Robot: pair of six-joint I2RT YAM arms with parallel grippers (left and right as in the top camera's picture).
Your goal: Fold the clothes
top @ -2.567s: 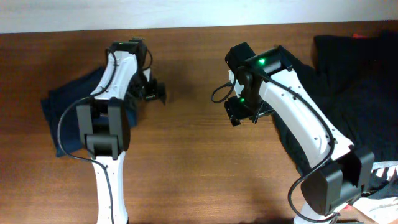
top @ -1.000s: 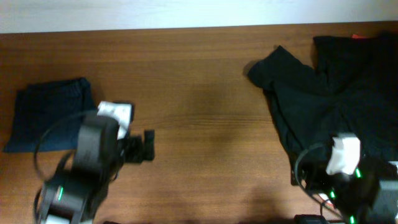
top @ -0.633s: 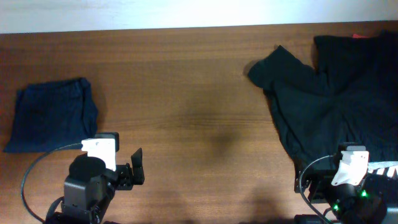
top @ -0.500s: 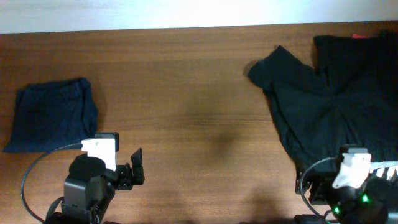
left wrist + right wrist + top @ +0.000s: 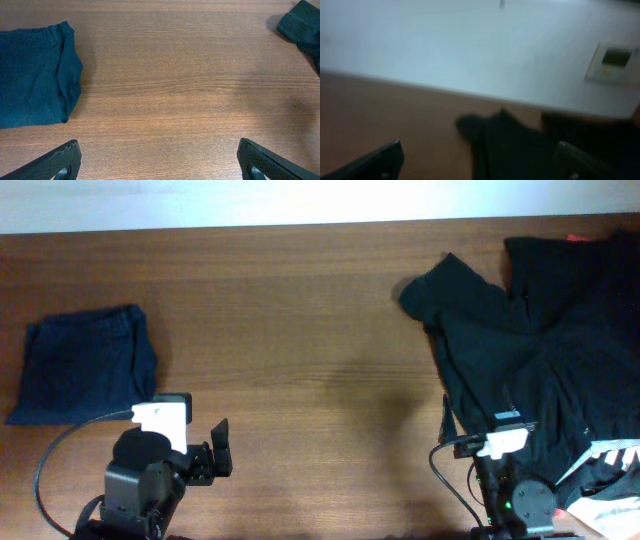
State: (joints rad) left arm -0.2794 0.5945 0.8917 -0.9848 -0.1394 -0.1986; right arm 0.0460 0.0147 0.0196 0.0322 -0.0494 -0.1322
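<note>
Overhead, a folded navy piece (image 5: 85,365) lies at the left, and black clothes (image 5: 540,330) heap at the far right, cut by the frame; bare table (image 5: 300,330) spreads between. In the left wrist view the left gripper (image 5: 159,150) gapes wide, empty, over the table. The right wrist view is blurred: the right gripper (image 5: 477,147) gapes empty, the black clothes beyond.

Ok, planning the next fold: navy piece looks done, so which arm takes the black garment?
Probably right: the right arm sits beside the black garment; the left arm is across the table.
</note>
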